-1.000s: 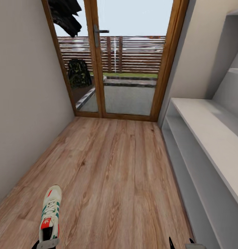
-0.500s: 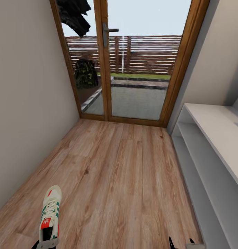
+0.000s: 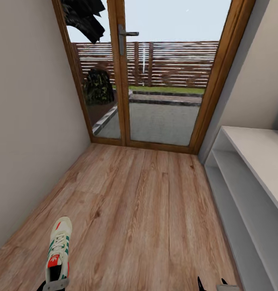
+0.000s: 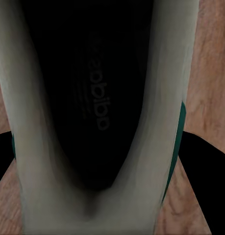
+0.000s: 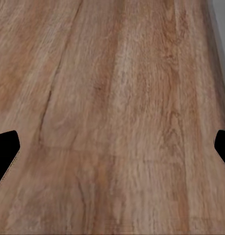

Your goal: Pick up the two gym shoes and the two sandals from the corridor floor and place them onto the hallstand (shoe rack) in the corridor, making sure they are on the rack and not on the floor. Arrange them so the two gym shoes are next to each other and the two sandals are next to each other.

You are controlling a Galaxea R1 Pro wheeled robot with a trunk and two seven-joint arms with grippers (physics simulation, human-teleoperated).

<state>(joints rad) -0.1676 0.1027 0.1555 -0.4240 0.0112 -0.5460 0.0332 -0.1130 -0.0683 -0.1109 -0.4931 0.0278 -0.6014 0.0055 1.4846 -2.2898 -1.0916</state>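
Head view: one gym shoe (image 3: 59,249) sits at the left arm, heel end at the left gripper (image 3: 54,285), toe pointing toward the glass door (image 3: 155,81); hallstand (image 3: 252,178) runs along the right wall, well apart from the shoe; corridor floor (image 3: 143,210) between them bare. Judgement: this is the carry leg; turn the base toward the rack before extending, keep the shoe level, set it well in from the shelf edge, leave room beside it for its mate. Left wrist view adds what the head camera can't: dark insole and cream collar of the shoe (image 4: 100,112) close to the lens, dark fingers (image 4: 205,161) on either side, so pinching the shoe by its walls. Right wrist view: fingers (image 5: 5,149) spread wide, nothing between, planks (image 5: 117,112) below; right gripper (image 3: 211,285) barely peeks in head view.
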